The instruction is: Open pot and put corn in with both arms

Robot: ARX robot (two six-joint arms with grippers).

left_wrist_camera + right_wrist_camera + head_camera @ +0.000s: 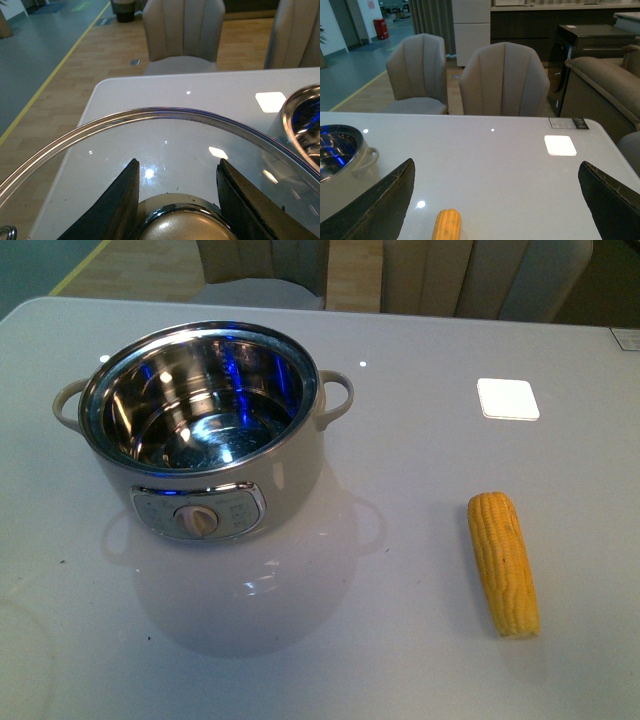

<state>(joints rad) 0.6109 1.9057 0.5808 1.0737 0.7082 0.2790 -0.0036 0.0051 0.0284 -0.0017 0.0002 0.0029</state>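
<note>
Frontally: shows the pot [205,430] left of centre on the white table [420,320], lid off, shiny steel bowl bare, beige dial [196,521] facing the camera; shows the corn [504,562] lying flat on the same table, well to the right of the pot and apart from it; catches neither arm.

Next, from the left wrist: looks through a glass lid [165,140], its curved rim sweeping across the picture; finds the left gripper [177,165] with black fingers [120,205] on either side of the lid's metal knob [182,225], close against it; cannot tell whether truly pinching or merely flanking; glimpses the pot's steel rim just past the lid.

Lastly, from the right wrist: finds the right gripper [496,165] spread wide, clasping nothing; places the corn on the table between the two fingers, touched by neither; catches the pot and one loop handle at the edge, apart from the corn; takes in two padded chairs [502,80] beyond the table.
</note>
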